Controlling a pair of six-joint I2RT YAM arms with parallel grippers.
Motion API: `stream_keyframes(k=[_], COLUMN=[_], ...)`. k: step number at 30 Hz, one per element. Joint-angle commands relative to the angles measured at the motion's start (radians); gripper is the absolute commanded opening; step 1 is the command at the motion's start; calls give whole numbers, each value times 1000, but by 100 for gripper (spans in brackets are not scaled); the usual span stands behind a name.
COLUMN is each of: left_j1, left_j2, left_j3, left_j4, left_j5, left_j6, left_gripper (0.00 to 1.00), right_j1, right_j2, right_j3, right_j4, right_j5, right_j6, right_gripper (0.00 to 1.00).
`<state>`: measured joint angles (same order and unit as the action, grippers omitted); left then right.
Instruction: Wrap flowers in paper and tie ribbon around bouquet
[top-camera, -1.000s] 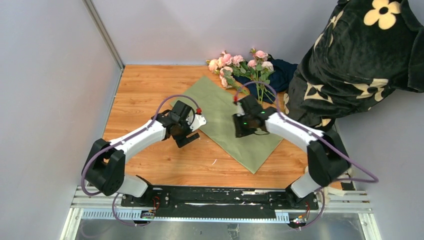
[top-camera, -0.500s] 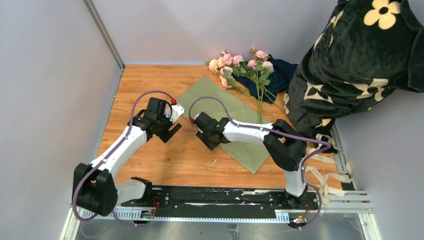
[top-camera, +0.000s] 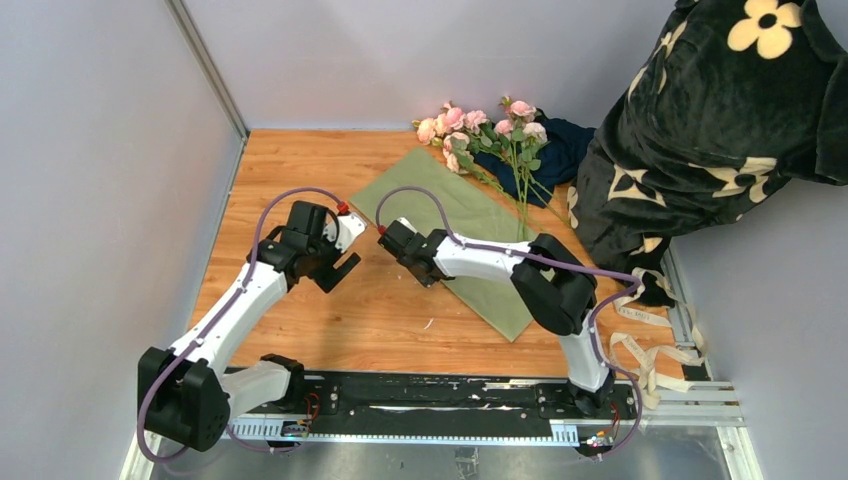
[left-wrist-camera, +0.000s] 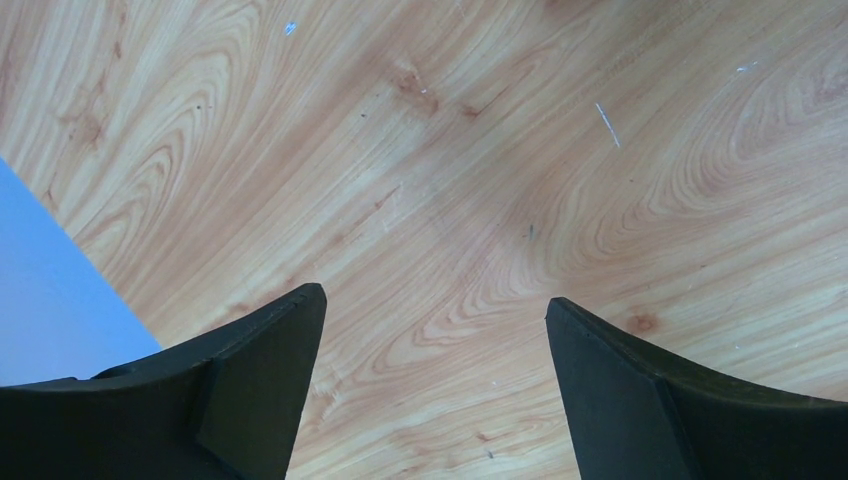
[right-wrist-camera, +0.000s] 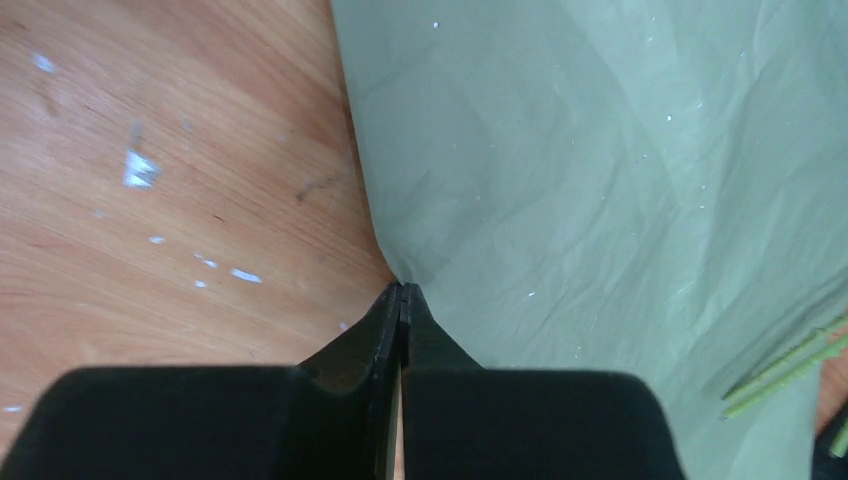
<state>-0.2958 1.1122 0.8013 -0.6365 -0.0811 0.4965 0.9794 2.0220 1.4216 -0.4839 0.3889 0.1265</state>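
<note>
The sage-green paper (top-camera: 470, 225) lies flat on the wooden table, seen close up in the right wrist view as the paper (right-wrist-camera: 600, 180). The pink flowers (top-camera: 482, 125) rest at its far corner, their green stems (right-wrist-camera: 790, 372) running over the sheet. My right gripper (top-camera: 388, 240) reaches across to the paper's left edge. There the right gripper (right-wrist-camera: 401, 288) is shut, its tips pinching that edge. My left gripper (top-camera: 338, 266) hovers just left of it over bare wood; the left gripper (left-wrist-camera: 435, 305) is open and empty. A cream ribbon (top-camera: 645, 345) lies in loops at the table's right edge.
A dark navy cloth (top-camera: 560, 150) lies behind the flowers. Black fabric with cream flower prints (top-camera: 720, 130) is at the back right. Grey walls (top-camera: 110, 200) bound the table on the left and at the back.
The right arm swung left from the middle of the paper to its left edge and its gripper closed there. The left arm drew back to the left, still open.
</note>
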Motion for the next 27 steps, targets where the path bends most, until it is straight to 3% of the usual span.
stream_keyframes(k=[1, 5, 9, 11, 12, 13, 14, 15, 16, 20, 23, 27], left_j1=[23, 70, 156, 171, 173, 174, 175, 175, 175, 173, 166, 76], left_j2=[-4, 53, 71, 63, 58, 50, 44, 39, 33, -30, -94, -166], left_j3=[52, 134, 232, 257, 260, 261, 260, 260, 256, 185, 125, 37], left_j4=[-71, -94, -143, -160, -161, -161, -163, -166, -172, -186, -218, -220], left_j5=[16, -74, -50, -48, -52, -54, -55, -55, -51, 40, 199, 349], left_j6=[15, 15, 4, 11, 17, 23, 28, 33, 41, 125, 199, 256], left_gripper=[91, 91, 91, 91, 91, 91, 91, 91, 92, 93, 95, 96], right_j1=[9, 11, 34, 53, 67, 69, 66, 58, 48, -11, -69, -137], right_j2=[28, 63, 191, 249, 289, 344, 363, 372, 341, 59, -147, -302], right_j3=[96, 132, 270, 381, 457, 536, 609, 644, 627, 218, -3, -262], right_j4=[-18, 381, 698, 749, 762, 736, 706, 651, 617, 634, 485, 347], right_j5=[-175, -501, -453, -372, -340, -346, -387, -429, -461, -459, -436, -476], right_j6=[159, 479, 819, 846, 832, 796, 773, 749, 718, 565, 443, 455], right_gripper=[0, 0, 0, 1, 13, 38, 54, 61, 67, 68, 68, 69])
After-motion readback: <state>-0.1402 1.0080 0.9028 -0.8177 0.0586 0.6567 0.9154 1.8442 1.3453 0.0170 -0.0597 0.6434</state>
